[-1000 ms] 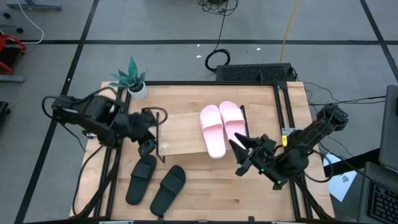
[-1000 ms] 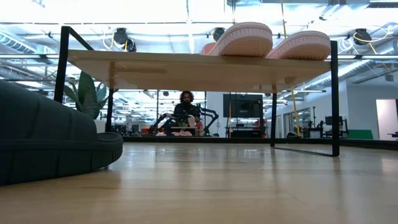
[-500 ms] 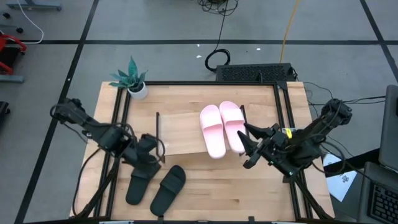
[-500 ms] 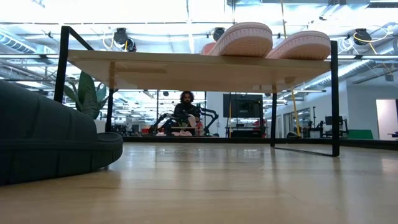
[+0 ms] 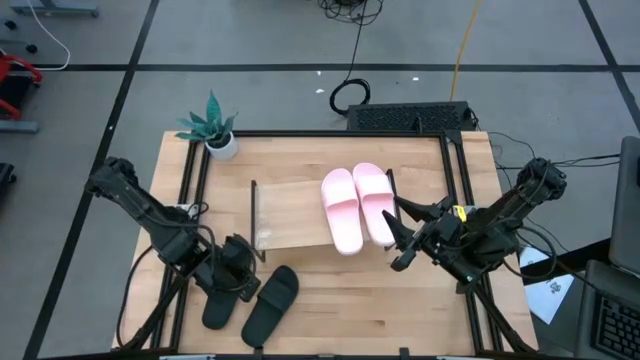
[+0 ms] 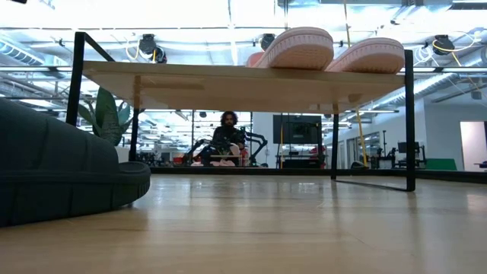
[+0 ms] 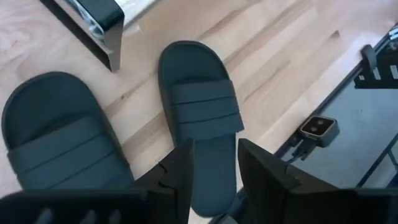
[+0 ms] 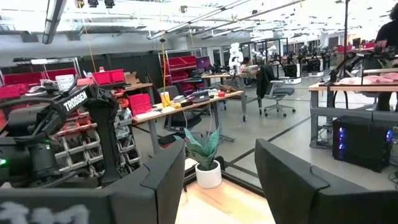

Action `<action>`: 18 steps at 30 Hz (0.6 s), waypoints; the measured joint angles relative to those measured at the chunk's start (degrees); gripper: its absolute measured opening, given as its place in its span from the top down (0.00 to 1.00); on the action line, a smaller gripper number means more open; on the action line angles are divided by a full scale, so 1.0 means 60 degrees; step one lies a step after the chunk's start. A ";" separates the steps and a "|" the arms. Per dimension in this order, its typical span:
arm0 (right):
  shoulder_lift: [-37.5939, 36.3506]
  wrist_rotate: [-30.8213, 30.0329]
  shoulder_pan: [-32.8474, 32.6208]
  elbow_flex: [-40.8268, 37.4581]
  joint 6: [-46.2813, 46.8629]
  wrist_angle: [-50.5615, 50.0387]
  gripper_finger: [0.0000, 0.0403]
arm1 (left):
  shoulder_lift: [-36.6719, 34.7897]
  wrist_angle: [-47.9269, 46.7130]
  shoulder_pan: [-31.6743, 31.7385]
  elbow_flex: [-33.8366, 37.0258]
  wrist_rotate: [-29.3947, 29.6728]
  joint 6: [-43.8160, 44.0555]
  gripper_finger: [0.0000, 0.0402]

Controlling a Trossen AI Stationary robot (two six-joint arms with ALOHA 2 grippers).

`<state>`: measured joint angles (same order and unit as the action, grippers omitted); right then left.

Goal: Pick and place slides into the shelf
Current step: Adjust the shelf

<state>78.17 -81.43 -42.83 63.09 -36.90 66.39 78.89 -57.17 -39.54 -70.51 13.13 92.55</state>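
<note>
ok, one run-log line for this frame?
pink pair: on shelf | black pair: on table | left gripper: open over one black slide | right gripper: open, empty, beside shelf

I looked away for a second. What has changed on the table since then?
The left claw swung away from the shelf's left end, toward the table's front, and now hangs open over the black slides, holding nothing. The right claw, open, edged back a little and to the right. All four slides and the shelf stayed put.
</note>
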 joint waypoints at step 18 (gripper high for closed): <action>0.0000 -0.1202 -0.0004 0.0000 0.0018 0.0007 0.55 | -0.0004 0.0479 0.0935 0.0621 0.0486 -0.1675 0.70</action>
<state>78.17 -88.64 -42.85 63.09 -36.79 66.43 78.87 -54.30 -33.93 -66.78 16.04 82.50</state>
